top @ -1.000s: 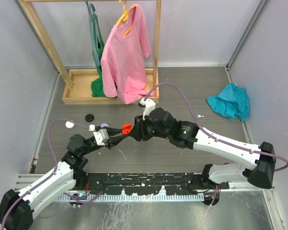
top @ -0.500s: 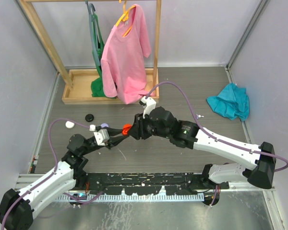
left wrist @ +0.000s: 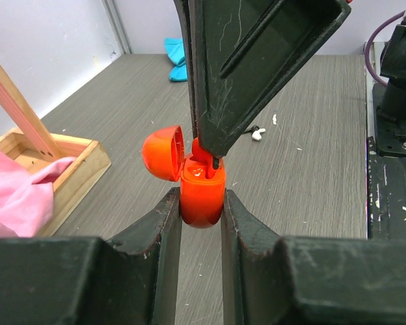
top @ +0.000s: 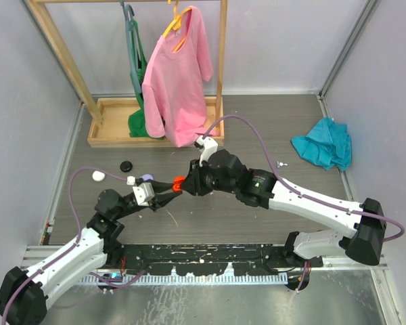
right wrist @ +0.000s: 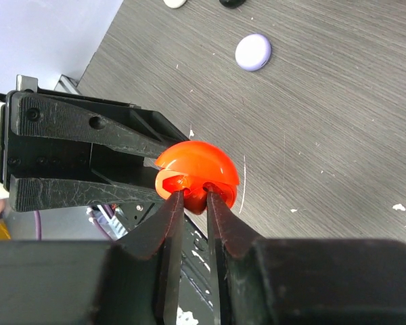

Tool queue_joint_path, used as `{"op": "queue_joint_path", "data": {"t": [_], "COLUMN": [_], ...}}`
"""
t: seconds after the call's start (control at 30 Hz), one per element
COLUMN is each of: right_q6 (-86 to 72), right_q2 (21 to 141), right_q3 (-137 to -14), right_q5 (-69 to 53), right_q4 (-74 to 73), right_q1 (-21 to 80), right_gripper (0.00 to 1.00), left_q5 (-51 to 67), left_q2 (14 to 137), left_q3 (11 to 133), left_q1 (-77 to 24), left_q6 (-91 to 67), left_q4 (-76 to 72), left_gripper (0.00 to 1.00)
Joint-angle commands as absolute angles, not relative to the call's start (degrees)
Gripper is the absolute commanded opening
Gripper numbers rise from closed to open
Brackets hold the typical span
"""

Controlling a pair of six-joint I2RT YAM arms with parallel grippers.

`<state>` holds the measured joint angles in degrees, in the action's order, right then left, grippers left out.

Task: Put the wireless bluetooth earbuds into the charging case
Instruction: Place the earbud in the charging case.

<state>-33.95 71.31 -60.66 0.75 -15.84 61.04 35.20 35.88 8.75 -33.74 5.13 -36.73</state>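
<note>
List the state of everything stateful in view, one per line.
red charging case: lid open, upright, clamped in left gripper
red earbud: pinched by right gripper at the case mouth
left gripper: shut on red charging case
right gripper: shut on red earbud
lilac case: closed, flat on table
white earbud: loose on table
pink shirt: hanging on rack
teal cloth: crumpled on table

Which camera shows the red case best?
The left wrist view: the red case, lid open, sits in the left hand, with the right hand holding an earbud at it. The right wrist view half hides it; the top view shows a speck.
</note>
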Motion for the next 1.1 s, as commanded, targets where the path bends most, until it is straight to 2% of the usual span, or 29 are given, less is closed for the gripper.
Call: {"op": "queue_joint_path", "data": {"t": [0.0,0.47,1.07], "right_q6": [-29.0,-0.7,14.5], "right_q2": [70.9,70.4,73.6], "right_q3": [-62.3,-64.0,-65.7], "right_q5": [-2.4,-18.9,-28.1], "right_q4": [-11.7,-16.2,-17.6], "right_q1": [60.8,60.2,60.3], "right_gripper": [0.21,0.21,0.34], "left_q5": [37.8,46.4,53.2], "left_q2": [35.4,36.4,39.0], "left_q3": [9.8,10.3,11.3], "left_q1": [-34.1,-34.0,-34.4], "left_q6": [4.5,1.6,-0.2], "left_q4": [-40.5,-43.7,-45.9], "left_gripper": [0.0,0.0,0.0]}}
